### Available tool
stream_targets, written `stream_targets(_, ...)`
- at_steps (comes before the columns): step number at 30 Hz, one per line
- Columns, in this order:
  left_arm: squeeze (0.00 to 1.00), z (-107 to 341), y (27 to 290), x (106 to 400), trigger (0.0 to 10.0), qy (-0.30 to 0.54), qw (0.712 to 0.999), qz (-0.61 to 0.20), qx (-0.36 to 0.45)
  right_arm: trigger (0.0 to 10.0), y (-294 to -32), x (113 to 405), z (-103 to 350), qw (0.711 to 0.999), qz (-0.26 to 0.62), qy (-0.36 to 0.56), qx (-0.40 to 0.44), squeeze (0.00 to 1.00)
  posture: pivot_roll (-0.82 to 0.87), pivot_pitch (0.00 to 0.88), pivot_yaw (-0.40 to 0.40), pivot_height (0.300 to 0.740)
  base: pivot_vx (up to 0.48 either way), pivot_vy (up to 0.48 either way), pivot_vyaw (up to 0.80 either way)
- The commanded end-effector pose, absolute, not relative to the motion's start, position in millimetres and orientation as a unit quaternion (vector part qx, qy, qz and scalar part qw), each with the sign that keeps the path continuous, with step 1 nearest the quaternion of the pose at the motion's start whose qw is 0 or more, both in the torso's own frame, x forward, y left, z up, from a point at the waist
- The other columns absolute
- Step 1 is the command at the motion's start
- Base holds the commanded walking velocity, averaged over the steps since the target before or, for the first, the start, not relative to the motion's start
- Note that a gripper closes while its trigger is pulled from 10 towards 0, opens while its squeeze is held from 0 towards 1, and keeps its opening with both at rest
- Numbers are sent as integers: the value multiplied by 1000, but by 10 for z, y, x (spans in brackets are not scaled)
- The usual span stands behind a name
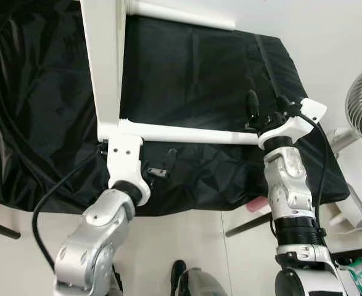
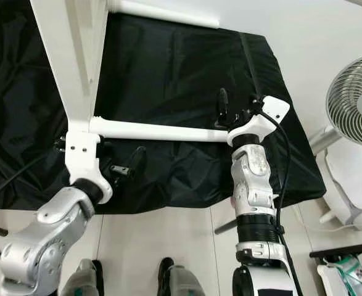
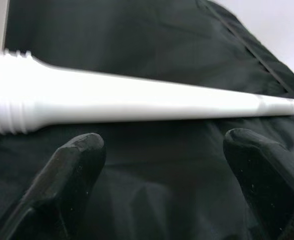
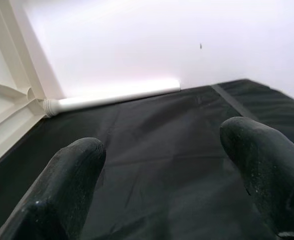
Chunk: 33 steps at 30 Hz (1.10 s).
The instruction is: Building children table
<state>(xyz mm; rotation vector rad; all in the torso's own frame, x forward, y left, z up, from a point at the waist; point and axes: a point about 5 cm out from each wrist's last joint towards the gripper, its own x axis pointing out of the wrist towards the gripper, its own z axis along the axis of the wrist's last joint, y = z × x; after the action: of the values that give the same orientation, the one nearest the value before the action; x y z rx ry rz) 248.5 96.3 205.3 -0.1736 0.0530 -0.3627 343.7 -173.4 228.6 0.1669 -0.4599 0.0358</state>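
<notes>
You see two silver jointed arms with white wrist housings, the left one point(image 1: 126, 161) showing small screws. Black cables loop along both. Each gripper has two long matte-black fingers point(image 3: 71, 175).

Even, bright indoor light washes the white wall point(image 4: 136, 40) nearly featureless. The black cloth point(image 1: 218, 80) stays dark, with faint sheen on its creases. In both wrist views the near fingers point(image 3: 71, 170) are fairly sharp.

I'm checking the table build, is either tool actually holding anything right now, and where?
Nothing is held. The left tool is open beside the near table leg; the right tool is open over the black cloth.
</notes>
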Motion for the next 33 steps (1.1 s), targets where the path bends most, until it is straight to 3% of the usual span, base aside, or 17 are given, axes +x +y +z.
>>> stream_targets(1,0,2007,905,2494,10000,44,973,-186,-125,10000,-1781,3413,2286,970,10,-233,69,0,144,191,-127,740,0,0,0)
stream_targets(15,0,1945,961,2749,10000,82,960,-118,-240,10000,-1783,3359,2360,968,16,-252,8,0,118,186,-122,740,0,0,0)
stream_targets(26,0,1923,896,2772,10000,101,957,-129,-239,10000,-1777,3322,2438,964,15,-267,-4,0,109,198,-115,740,0,0,0)
stream_targets(33,0,1894,817,2809,10000,114,953,-142,-242,10000,-1674,3231,2546,947,29,-301,-103,0,108,218,-113,740,0,0,0)
